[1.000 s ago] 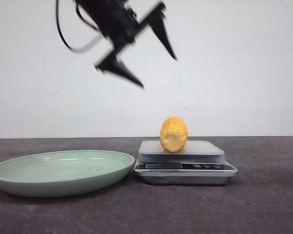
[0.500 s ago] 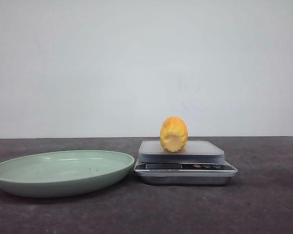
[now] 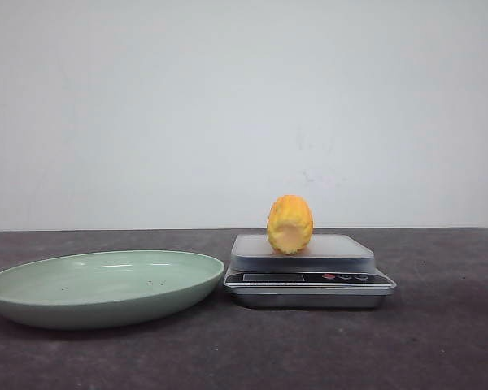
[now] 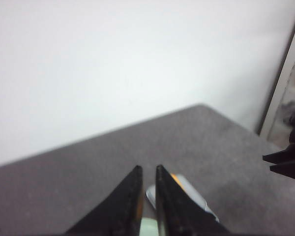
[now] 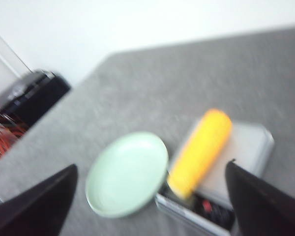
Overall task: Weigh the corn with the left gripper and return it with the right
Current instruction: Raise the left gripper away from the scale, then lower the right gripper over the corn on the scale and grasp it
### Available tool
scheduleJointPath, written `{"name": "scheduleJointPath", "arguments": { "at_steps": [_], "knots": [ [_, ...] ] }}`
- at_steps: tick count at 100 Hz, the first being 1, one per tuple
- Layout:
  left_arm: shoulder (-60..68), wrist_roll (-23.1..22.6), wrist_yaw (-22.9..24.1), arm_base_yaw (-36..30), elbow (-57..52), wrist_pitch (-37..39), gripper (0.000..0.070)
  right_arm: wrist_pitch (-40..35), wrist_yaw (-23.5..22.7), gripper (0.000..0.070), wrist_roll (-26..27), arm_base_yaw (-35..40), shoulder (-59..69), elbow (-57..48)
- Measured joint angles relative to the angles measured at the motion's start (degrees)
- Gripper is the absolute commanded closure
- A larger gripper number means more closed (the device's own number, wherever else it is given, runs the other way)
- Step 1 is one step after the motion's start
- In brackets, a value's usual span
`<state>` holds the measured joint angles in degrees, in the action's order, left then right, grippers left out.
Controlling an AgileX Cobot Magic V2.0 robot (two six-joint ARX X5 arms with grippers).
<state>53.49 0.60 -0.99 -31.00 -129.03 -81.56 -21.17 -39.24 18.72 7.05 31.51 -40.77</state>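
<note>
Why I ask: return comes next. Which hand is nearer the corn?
Probably right: the right hand hangs open over the corn; the left hand, shut, sees it smaller, farther off.

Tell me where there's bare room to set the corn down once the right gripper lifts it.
The green plate, left of the scale, is bare inside and the widest landing spot. Bare table also lies right of the scale and along the front edge. The scale platform is taken by the corn, and the plate's rim nearly meets the scale.
</note>
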Motion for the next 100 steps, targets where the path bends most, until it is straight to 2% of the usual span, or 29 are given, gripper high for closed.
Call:
{"name": "scheduleJointPath", "arguments": {
  "at_steps": [17, 26, 54, 71, 80, 100],
  "knots": [
    [-4.63, -0.09, 0.07, 0.0, -0.13, -0.02, 0.07, 13.73, -0.11, 0.028, 4.15, 2.89, 0.5, -0.13],
    [-5.18, -0.11, 0.04, 0.0, -0.13, 0.0, 0.07, 14.27, 2.71, 0.0282, 5.33, 4.57, 2.34, -2.54],
    [-5.14, -0.26, -0.24, 0.0, 1.57, 0.0, 0.07, 0.07, 17.03, 0.0272, 1.01, 10.64, 14.29, -15.58],
    [-4.81, -0.68, -0.26, 0.0, 3.32, -0.02, 0.07, -6.38, 25.42, 0.0146, -3.58, 16.22, 22.73, -28.17],
    [-4.81, -0.83, -0.26, 0.0, 3.93, -0.02, 0.07, -10.99, 30.42, 0.0136, -4.61, 18.71, 28.65, -34.29],
    [-4.79, -0.94, -0.26, 0.0, 4.72, 0.0, 0.07, -16.48, 31.78, 0.0136, -4.24, 21.05, 43.36, -39.5]
  ]
}}
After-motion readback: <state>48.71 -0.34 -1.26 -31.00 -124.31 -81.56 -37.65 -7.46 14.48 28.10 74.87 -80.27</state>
